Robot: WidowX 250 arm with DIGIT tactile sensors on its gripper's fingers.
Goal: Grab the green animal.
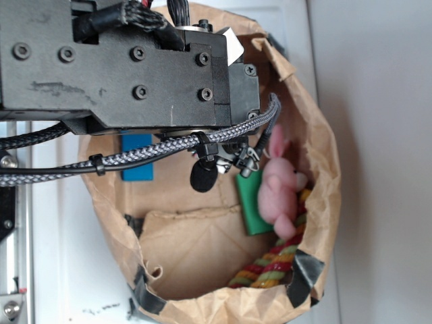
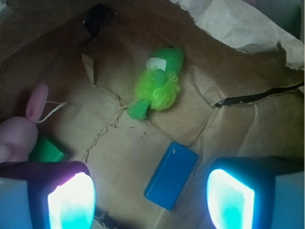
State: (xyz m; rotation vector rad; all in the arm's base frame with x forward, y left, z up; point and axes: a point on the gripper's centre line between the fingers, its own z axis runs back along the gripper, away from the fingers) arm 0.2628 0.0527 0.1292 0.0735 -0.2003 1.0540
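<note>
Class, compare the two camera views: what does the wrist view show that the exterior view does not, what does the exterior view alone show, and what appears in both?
Only the wrist view shows the green animal, lying on the bag floor beyond the open gripper; in the exterior view the arm hides it. Only the exterior view shows the braided rope and the paper bag's whole rim. Both show the bag, the pink bunny, the blue block and the green block.

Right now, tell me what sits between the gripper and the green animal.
Nothing visible. The open gripper hangs above the bag floor; the green animal lies ahead, uncovered. The blue block lies nearer, just below the line.
</note>
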